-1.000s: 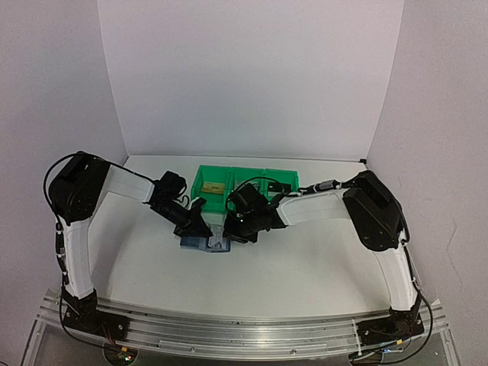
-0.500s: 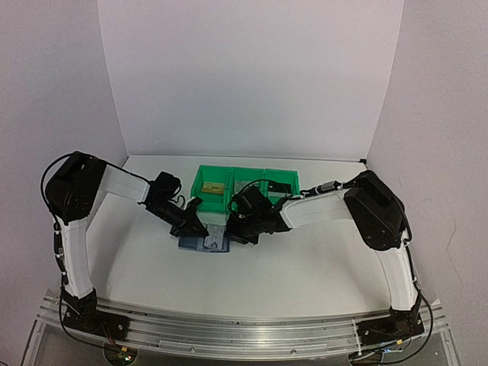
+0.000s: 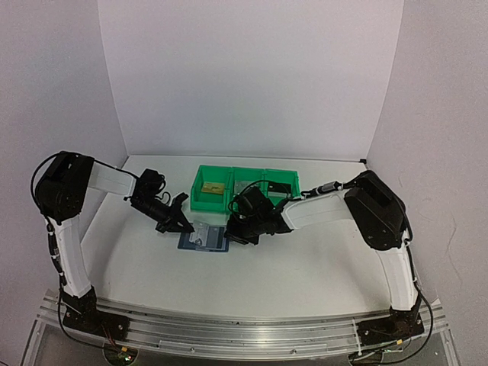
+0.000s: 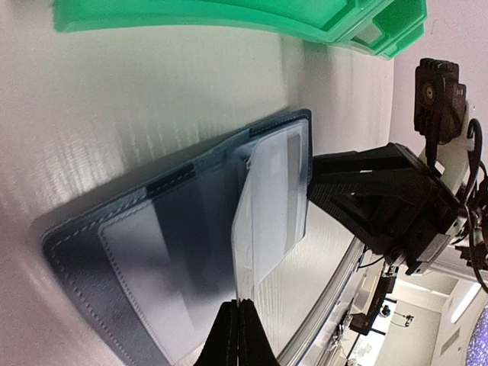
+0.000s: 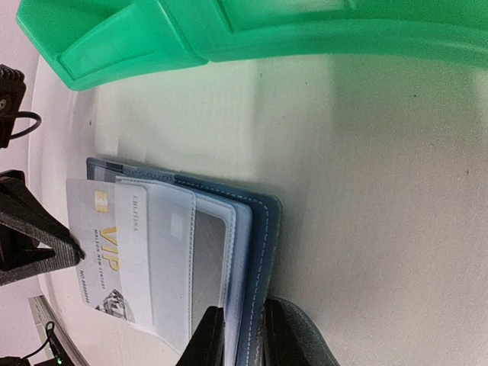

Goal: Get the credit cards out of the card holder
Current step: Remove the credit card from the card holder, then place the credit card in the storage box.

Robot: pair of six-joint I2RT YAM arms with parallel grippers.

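Observation:
The blue card holder [image 3: 206, 243] lies open on the table in front of the green bins. My left gripper [image 3: 181, 223] is shut on the edge of a silver-grey credit card [image 4: 267, 202] that sticks halfway out of a clear slot; its fingertips [image 4: 229, 324] pinch the card's near edge. In the right wrist view the same card [image 5: 99, 244] shows gold "VIP" lettering. My right gripper [image 5: 244, 332] is shut on the card holder's [image 5: 259, 244] blue cover and inner sleeves, pinning it down. A gold-yellow card [image 3: 214, 187] lies in the left bin compartment.
The green plastic bins [image 3: 200, 200] stand in a row just behind the card holder, also in the left wrist view [image 4: 229, 19] and right wrist view [image 5: 229, 34]. A dark flat thing [image 3: 279, 185] lies in the right compartment. My right arm [image 4: 381, 198] is close beside the card holder.

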